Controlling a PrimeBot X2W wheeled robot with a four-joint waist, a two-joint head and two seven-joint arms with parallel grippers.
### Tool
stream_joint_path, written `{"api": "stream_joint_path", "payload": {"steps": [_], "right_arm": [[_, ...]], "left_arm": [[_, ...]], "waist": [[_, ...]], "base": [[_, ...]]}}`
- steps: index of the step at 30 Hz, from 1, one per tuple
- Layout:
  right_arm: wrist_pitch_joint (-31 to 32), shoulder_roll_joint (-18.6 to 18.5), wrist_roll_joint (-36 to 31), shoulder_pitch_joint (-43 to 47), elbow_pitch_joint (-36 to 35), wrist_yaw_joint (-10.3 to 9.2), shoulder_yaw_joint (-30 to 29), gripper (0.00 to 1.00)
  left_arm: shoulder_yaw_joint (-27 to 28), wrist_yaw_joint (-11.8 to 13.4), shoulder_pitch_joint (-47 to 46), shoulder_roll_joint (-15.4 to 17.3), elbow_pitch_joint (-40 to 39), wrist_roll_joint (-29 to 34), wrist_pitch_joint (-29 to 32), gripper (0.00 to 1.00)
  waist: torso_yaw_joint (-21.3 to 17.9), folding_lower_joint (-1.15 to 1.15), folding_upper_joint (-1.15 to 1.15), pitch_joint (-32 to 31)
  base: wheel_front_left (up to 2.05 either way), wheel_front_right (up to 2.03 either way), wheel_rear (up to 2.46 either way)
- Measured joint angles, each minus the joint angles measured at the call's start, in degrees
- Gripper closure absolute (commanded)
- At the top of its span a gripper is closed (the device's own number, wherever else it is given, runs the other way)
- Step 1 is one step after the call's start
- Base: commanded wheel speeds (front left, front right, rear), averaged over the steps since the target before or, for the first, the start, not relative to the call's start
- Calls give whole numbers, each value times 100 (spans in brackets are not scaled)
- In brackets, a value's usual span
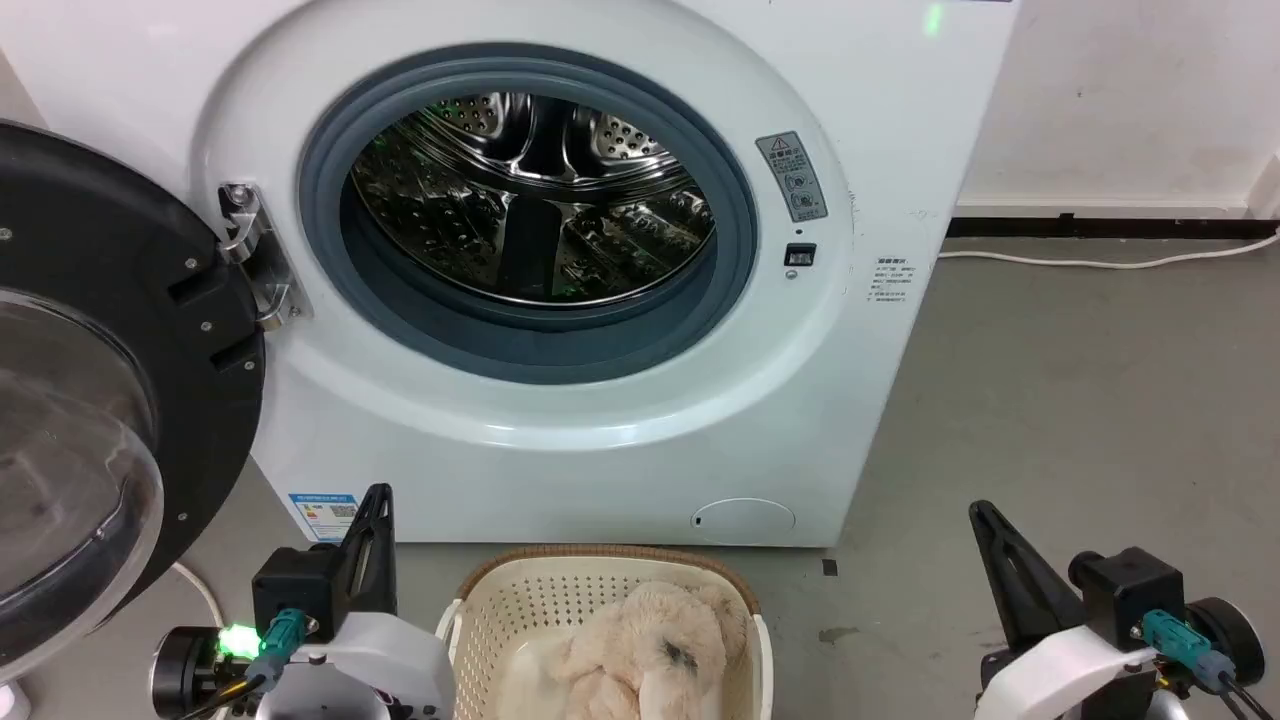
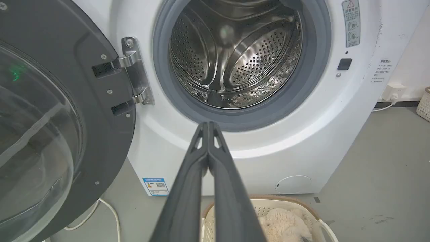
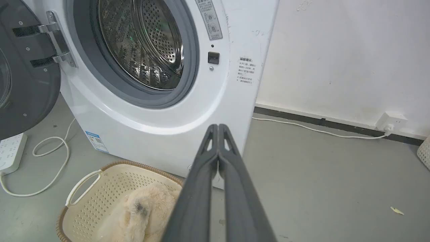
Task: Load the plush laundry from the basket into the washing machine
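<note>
The white washing machine (image 1: 560, 440) stands ahead with its black-framed glass door (image 1: 90, 400) swung open to the left; its steel drum (image 1: 530, 200) holds nothing. On the floor in front sits the cream basket (image 1: 510, 600) with a brown rim, and the fluffy beige plush laundry (image 1: 640, 655) lies inside it. My left gripper (image 1: 378, 495) is shut and empty, left of the basket. To the basket's right, well apart from it, my right gripper (image 1: 980, 512) is shut and empty too. The wrist views show the left gripper (image 2: 208, 125) and right gripper (image 3: 218, 127) with fingers pressed together.
A white cable (image 3: 50, 161) and power strip (image 3: 11, 149) lie on the grey floor left of the machine. Another cable (image 1: 1100, 262) runs along the wall at the right to a wall socket (image 3: 391, 121). Grey floor spreads to the right of the washer.
</note>
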Motion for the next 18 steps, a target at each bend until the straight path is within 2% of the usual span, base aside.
{"api": "stream_joint_path", "payload": {"steps": [18], "right_arm": [[0,0,0,0,0,0,2,100]], "left_arm": [[3,0,0,0,0,0,0,100]], "waist": [[0,0,0,0]], "base": [[0,0,0]]}}
